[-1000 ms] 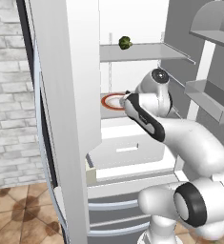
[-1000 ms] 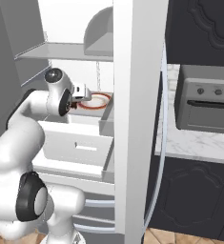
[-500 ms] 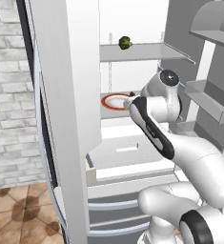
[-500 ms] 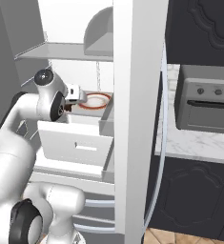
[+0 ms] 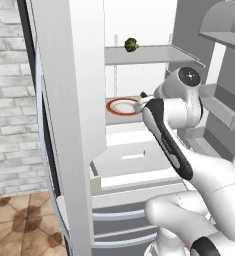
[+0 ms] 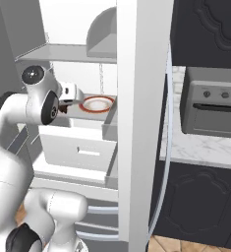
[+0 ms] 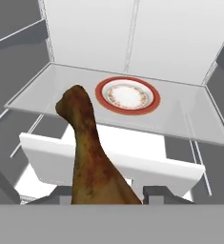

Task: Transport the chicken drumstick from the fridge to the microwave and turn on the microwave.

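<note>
The chicken drumstick [image 7: 92,157] is golden-brown and stands upright between the fingers of my gripper [image 7: 108,195], thin end up. The gripper is shut on it. It is held in front of the fridge [image 5: 64,100] middle shelf, short of a red-rimmed plate [image 7: 127,95] that lies on the glass. In the left base view my gripper [image 5: 142,98] hangs just right of the plate [image 5: 121,106]. In the right base view it [image 6: 65,104] is left of the plate [image 6: 98,104]. The microwave is out of view.
A small dark-green round vegetable [image 5: 131,45] sits on the upper shelf. A white crisper box [image 5: 134,160] juts out below the plate shelf. The open fridge door [image 6: 136,123] stands between the arm and a grey oven [image 6: 210,108] on a marble counter.
The arm has drawn back from the plate shelf with the drumstick in the gripper, and its upper joints have swung outward. The plate and the vegetable have stayed put.
</note>
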### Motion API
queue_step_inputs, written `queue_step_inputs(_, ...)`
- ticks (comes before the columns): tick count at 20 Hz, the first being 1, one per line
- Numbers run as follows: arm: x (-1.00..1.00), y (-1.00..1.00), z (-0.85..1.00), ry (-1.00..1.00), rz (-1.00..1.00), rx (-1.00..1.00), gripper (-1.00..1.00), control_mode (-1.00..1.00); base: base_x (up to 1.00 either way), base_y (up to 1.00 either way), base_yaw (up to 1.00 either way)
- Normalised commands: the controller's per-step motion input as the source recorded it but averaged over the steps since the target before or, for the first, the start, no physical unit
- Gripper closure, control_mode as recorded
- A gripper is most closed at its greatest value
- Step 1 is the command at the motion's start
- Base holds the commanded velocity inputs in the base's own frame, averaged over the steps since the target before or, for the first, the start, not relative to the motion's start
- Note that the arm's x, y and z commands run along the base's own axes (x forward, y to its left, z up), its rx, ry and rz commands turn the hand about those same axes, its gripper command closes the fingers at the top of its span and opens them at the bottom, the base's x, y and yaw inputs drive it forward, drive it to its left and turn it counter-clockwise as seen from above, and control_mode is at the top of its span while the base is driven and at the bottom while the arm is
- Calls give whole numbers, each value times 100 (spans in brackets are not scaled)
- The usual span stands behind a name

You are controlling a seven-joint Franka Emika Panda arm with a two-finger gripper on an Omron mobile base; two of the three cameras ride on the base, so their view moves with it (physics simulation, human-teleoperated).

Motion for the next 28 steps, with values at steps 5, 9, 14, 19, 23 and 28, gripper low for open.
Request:
queue_step_inputs(5,-49,-2,32,0,0,1,100,-100,0,0,0)
queue_step_inputs(9,-51,-4,22,-6,0,0,100,-100,0,0,0)
queue_step_inputs(14,-48,-6,34,-4,0,2,100,-100,0,0,0)
queue_step_inputs(19,-40,-11,34,-1,0,1,100,-100,0,0,0)
queue_step_inputs(23,-43,-13,36,0,0,1,100,-100,0,0,0)
queue_step_inputs(28,-45,-8,28,0,0,0,100,-100,0,0,0)
